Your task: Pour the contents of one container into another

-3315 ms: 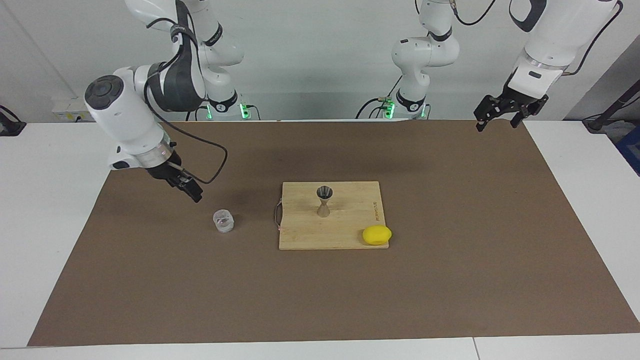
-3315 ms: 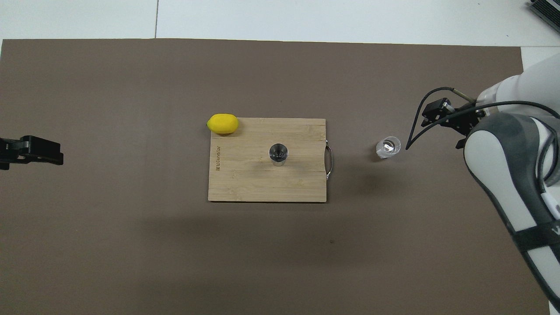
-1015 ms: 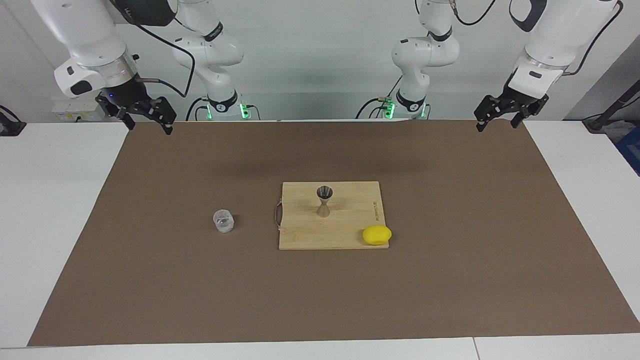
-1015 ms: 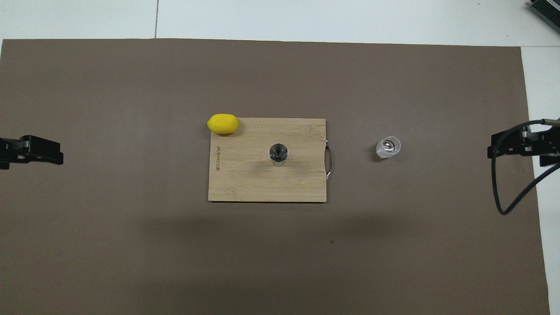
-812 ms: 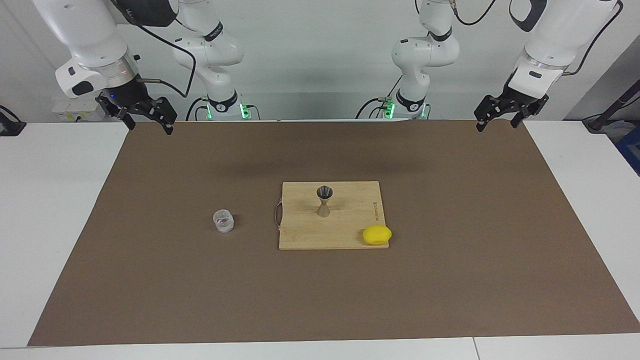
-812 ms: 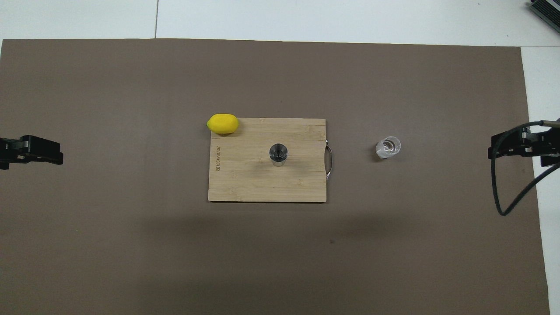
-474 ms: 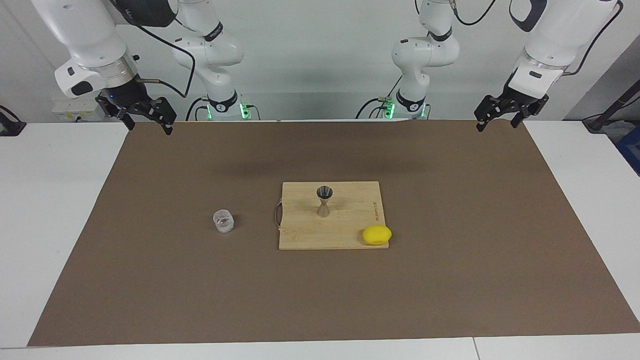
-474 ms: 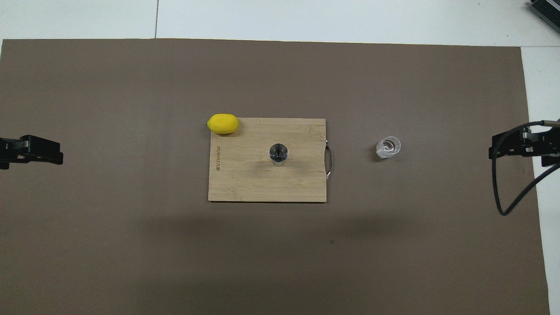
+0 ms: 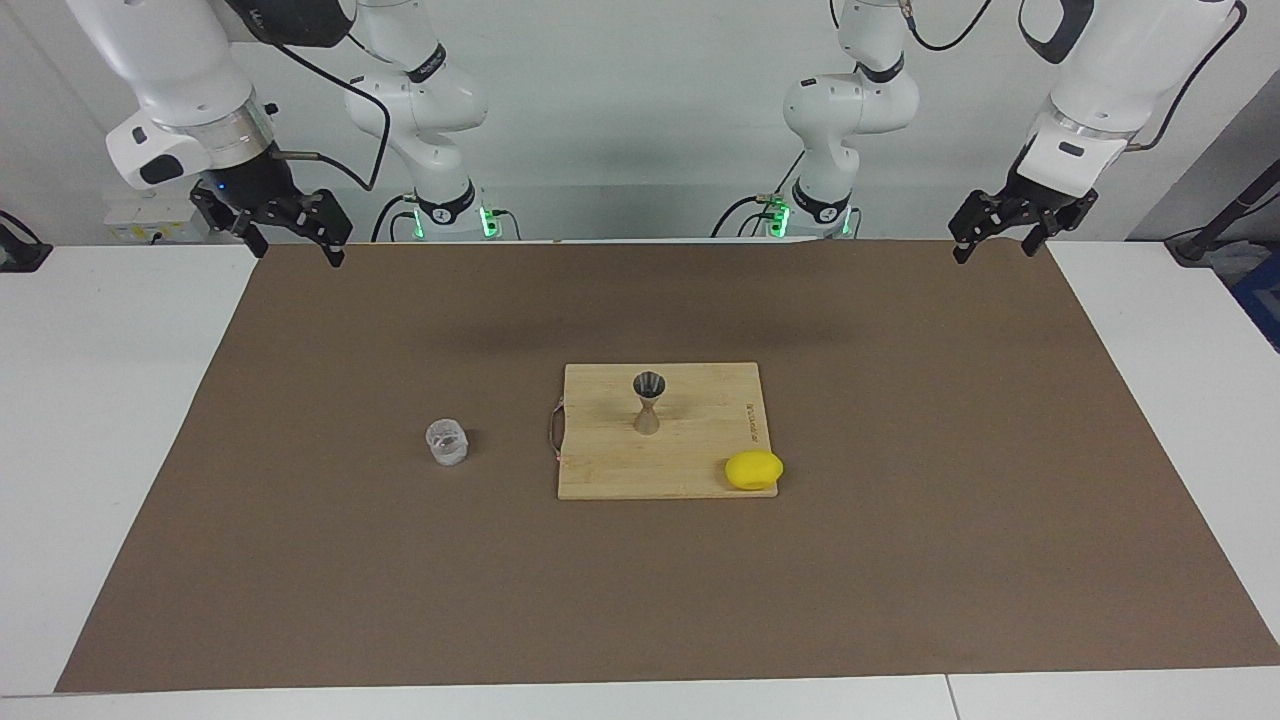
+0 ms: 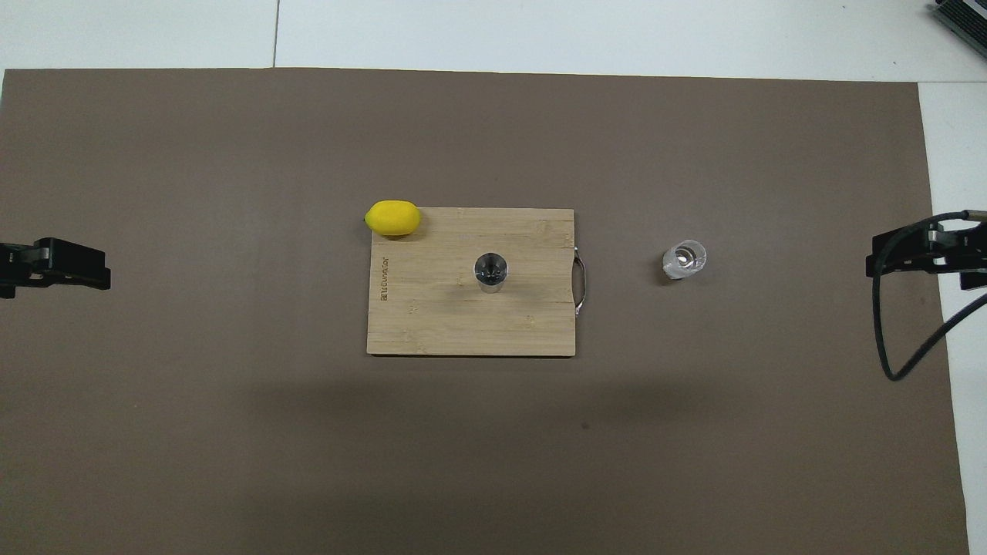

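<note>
Small clear glass cup (image 9: pixel 446 442) stands left of centre, on brown mat (image 9: pixel 900 560). Steel hourglass jigger (image 9: pixel 649 402) upright on bamboo board (image 9: pixel 690 455), centre. Left gripper (image 9: pixel 992 245) upper right, right gripper (image 9: pixel 295 244) upper left: both spread, empty.

Two glossy white jointed arms with dark grey joint bands, looping black cables, green base lights; black two-fingered right hand (image 9: pixel 292 251) and left hand (image 9: pixel 994 248).

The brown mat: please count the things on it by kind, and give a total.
Glass cup: 1
Metal jigger: 1
Wooden cutting board: 1
Lemon: 1
Total: 4
</note>
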`<action>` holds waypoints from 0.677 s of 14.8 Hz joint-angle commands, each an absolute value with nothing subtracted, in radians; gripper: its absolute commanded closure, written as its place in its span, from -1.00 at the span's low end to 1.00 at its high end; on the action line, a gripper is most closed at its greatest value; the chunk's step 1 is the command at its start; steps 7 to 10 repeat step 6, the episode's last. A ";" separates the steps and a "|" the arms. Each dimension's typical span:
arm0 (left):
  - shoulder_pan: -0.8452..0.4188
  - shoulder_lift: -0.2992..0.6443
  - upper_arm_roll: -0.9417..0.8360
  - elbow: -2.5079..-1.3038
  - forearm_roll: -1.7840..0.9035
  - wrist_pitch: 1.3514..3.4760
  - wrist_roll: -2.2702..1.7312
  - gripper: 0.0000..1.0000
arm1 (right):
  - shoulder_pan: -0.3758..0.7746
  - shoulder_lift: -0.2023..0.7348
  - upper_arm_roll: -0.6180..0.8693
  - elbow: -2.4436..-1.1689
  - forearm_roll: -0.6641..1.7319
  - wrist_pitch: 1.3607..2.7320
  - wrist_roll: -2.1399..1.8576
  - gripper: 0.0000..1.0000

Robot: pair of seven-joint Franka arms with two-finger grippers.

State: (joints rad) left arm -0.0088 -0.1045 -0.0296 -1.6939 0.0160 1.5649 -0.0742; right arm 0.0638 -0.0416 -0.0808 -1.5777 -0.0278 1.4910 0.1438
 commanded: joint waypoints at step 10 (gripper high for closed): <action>-0.009 -0.112 -0.028 -1.690 0.032 1.571 -0.081 -1.00 | 0.061 -0.058 -0.089 -1.583 -0.049 1.479 0.091 -1.00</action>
